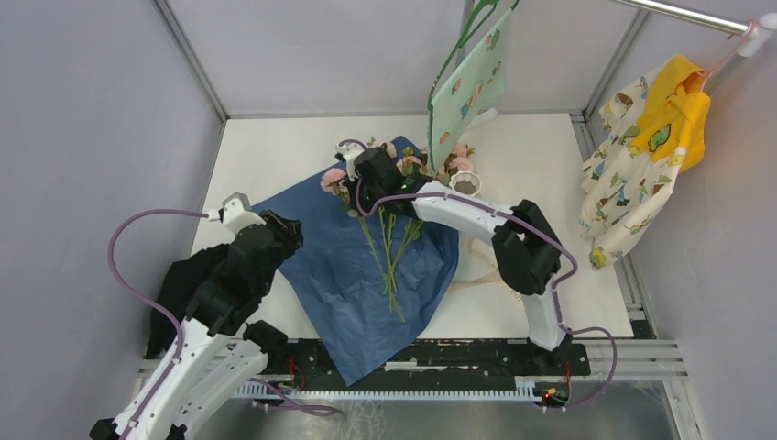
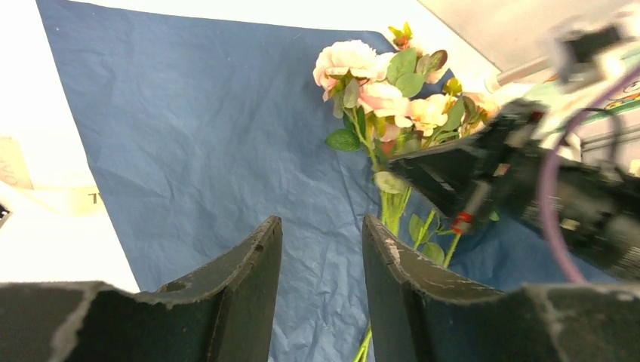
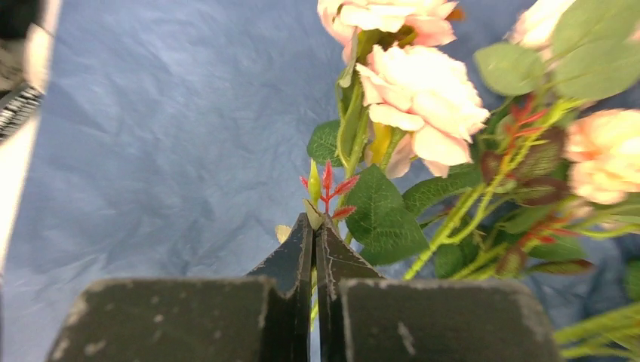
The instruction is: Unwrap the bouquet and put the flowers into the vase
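We are finding open room over the left half of the crinkled navy blue paper sheet [image 1: 321,266], ahead of the left gripper [image 2: 321,226]. The pink and peach roses on thin green stems [image 1: 389,252] are lying across its middle, and the white right arm [image 1: 458,213] is reaching over them. The small white ribbed vase [image 1: 466,186] is standing just beside the blossoms, with the pale green patterned cloth [image 1: 472,87] hanging close by it.

Vase [image 1: 465,186] body mostly hidden behind white right arm; only mouth shows. Right wrist view: blooms blurred, cut off at top and right edges. Closed right gripper [image 3: 315,223]: thin green stem between fingers discernible.
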You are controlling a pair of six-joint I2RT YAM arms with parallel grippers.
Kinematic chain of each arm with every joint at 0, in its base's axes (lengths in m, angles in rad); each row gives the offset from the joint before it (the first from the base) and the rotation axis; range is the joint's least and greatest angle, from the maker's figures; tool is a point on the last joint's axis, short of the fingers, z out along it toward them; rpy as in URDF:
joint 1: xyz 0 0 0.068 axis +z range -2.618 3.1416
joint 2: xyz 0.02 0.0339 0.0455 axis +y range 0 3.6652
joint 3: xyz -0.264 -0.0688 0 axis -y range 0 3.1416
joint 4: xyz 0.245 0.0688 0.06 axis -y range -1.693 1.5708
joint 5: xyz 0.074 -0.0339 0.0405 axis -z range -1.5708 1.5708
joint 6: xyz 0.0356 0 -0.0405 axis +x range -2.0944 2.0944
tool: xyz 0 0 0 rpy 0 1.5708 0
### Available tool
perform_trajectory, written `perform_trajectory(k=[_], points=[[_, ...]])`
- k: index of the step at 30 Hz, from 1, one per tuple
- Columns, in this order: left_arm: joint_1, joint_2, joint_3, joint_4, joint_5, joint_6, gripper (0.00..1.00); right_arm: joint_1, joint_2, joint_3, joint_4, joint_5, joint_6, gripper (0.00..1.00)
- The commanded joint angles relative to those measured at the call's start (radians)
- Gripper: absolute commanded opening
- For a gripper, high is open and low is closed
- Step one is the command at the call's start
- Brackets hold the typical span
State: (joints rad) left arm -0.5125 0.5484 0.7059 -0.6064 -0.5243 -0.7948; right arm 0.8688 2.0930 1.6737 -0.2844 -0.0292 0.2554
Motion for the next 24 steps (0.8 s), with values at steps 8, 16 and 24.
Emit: perform_trajectory(k=[8, 16, 24], points=[[-0.002, -0.028, 0.047, -0.005, -0.028, 0.028, 0.51, 0.005, -0.364, -0.036, 0.078, 0.023, -0.085, 0.0], [-0.001, -0.031, 0.028, -0.005, -0.034, 0.026, 0.51, 0.006, -0.411, -0.337, 0.149, -0.077, 0.014, 0.0], [-0.002, -0.028, 0.002, 0.005, -0.029, 0.021, 0.52, 0.053, -0.327, -0.519, 0.094, 0.011, -0.054, 0.07]])
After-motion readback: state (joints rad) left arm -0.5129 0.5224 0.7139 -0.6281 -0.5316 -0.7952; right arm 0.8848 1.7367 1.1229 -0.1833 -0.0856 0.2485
